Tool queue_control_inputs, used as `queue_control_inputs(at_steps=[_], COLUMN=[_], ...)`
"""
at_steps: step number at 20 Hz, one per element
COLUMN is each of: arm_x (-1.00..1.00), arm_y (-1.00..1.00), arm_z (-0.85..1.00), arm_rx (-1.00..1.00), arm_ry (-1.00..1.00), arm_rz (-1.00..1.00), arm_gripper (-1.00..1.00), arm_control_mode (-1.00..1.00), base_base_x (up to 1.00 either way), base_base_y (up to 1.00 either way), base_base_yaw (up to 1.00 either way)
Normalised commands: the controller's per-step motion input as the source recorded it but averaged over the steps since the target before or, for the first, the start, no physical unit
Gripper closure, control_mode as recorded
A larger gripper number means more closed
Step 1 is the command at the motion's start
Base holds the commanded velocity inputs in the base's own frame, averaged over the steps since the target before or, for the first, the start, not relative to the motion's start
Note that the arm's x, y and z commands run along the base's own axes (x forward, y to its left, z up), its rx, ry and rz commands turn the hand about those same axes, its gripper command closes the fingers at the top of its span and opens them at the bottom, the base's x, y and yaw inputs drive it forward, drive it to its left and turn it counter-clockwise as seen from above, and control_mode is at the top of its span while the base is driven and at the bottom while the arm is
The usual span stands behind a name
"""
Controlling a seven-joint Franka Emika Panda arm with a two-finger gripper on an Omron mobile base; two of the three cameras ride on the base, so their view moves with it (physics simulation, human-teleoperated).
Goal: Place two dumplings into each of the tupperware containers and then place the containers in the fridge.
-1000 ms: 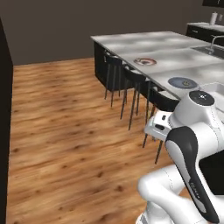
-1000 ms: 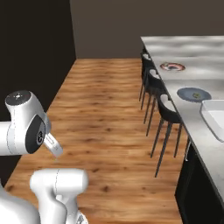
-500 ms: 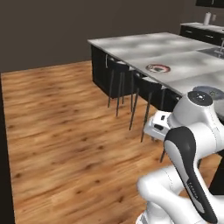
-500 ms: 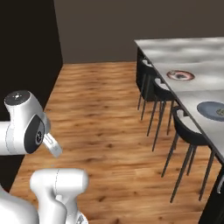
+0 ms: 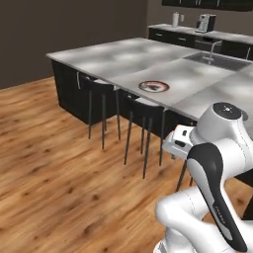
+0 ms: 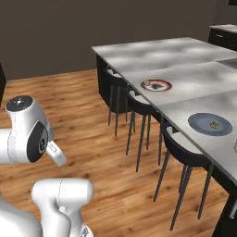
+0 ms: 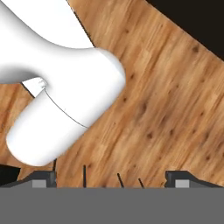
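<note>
My gripper (image 7: 111, 179) is folded in low over the robot's own body and looks down at the wood floor. Its two dark fingertips (image 7: 43, 178) stand far apart with nothing between them, so it is open. A small dark item (image 6: 147, 83) lies on the round black-and-red-rimmed plate (image 6: 157, 85), which also shows on the island in the left base view (image 5: 153, 86). A dumpling (image 6: 214, 124) lies on the round blue-grey plate (image 6: 210, 124). The tupperware containers and the fridge are out of view.
The grey-topped kitchen island (image 5: 123, 62) has dark bar stools (image 5: 99, 86) (image 6: 183, 148) along its near side. A sink with a faucet (image 5: 212, 52) sits at its far end, with a back counter and appliances (image 5: 205, 22) behind. Open wood floor (image 5: 44, 163) lies to the left.
The whole picture has shifted in both base views: the base has moved, and the island and its plates now sit closer and more central. The arm keeps its folded pose.
</note>
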Motion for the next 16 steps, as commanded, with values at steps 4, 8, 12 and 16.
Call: queue_control_inputs(at_steps=[4, 8, 12, 16], arm_x=[0.0, 0.0, 0.0, 0.0], arm_y=[0.0, 0.0, 0.0, 0.0], arm_z=[0.0, 0.0, 0.0, 0.0], arm_rx=[0.0, 0.0, 0.0, 0.0], arm_ry=[0.0, 0.0, 0.0, 0.0], arm_rz=[0.0, 0.0, 0.0, 0.0], arm_gripper=[-1.0, -1.0, -1.0, -1.0], arm_control_mode=[1.0, 1.0, 1.0, 1.0], base_base_x=[0.85, 0.75, 0.46, 0.58], base_base_y=[0.49, 0.44, 0.22, 0.21], base_base_yaw=[-0.36, -0.42, -0.49, -0.49])
